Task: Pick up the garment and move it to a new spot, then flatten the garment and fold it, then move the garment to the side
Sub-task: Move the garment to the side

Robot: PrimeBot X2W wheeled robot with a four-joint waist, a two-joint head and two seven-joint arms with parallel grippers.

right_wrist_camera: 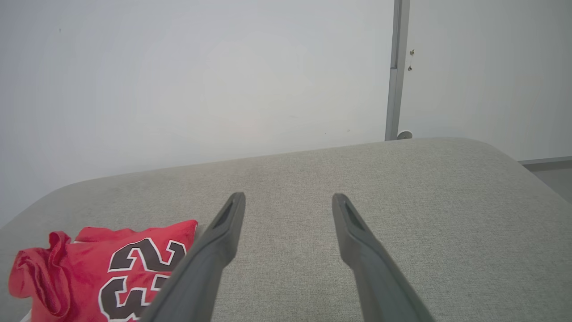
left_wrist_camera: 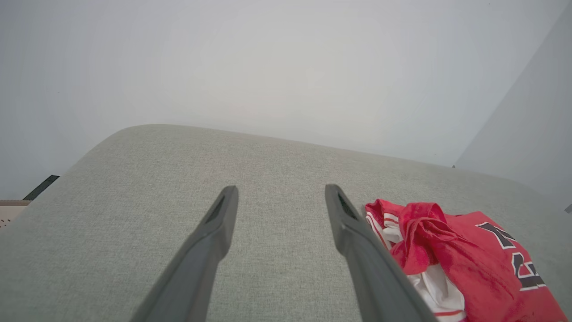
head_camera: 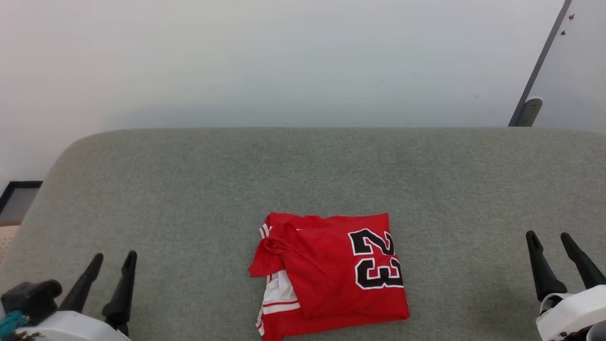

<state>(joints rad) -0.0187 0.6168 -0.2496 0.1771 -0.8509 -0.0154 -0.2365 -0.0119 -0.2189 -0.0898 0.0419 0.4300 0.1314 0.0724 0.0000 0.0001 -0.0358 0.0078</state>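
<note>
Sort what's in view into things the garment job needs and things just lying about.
Job: folded red jersey T-shirt with white trim and black "23"; grey-green fabric surface under it; left gripper and right gripper, both open, clear of the shirt.
Just there: slanted grey metal post, upper right; dark-framed panel at the far left edge.

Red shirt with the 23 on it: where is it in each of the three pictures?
Head view: red shirt at the bottom middle, folded on the grey padded surface.
Left wrist view: lower right corner, right of the left gripper.
Right wrist view: lower left corner, left of the right gripper.
Shared landmark: the black 23 on it.
</note>
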